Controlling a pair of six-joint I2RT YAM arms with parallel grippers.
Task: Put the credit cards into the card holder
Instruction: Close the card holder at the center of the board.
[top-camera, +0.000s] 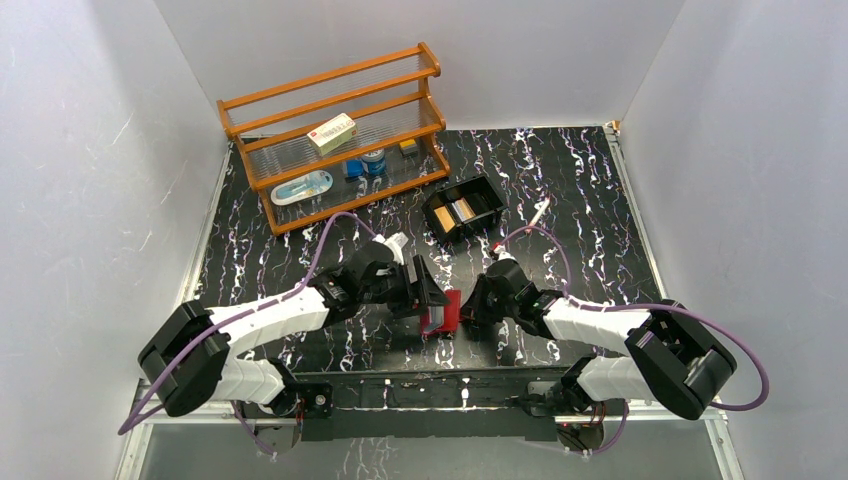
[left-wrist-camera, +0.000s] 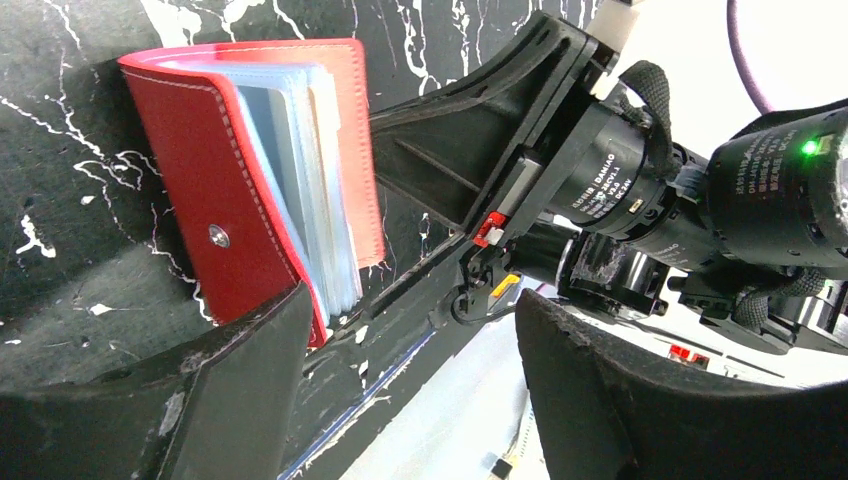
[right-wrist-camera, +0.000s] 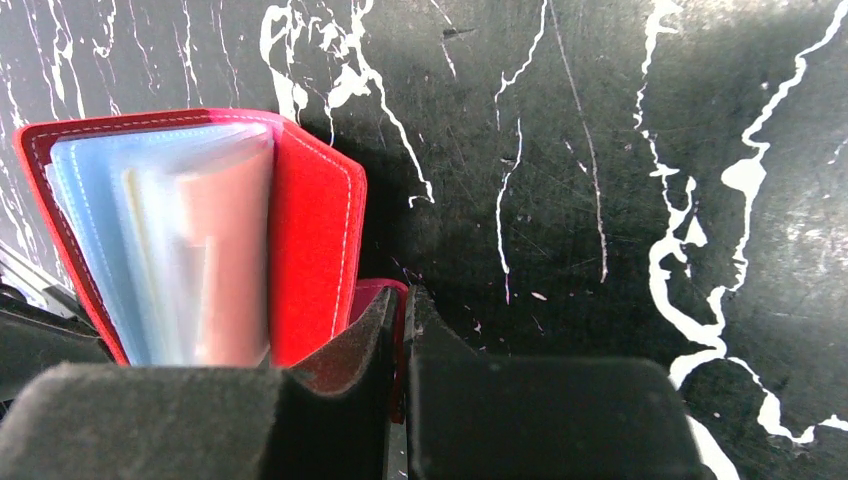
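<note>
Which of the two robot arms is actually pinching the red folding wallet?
The right arm's fingers are shut on a flap of the red folding wallet; the left arm's fingers stand wide open beside it.

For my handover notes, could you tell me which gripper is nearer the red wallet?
Right: the right gripper pinches the wallet by its flap. The left gripper hangs open beside it.

Far left corner of counter (top-camera: 590, 200): wooden rack (top-camera: 360, 198) holding cream box (top-camera: 332, 132), blue cans (top-camera: 373, 160), oval white dish (top-camera: 301, 187). Just right, mid-counter: black tray (top-camera: 493, 203).
</note>
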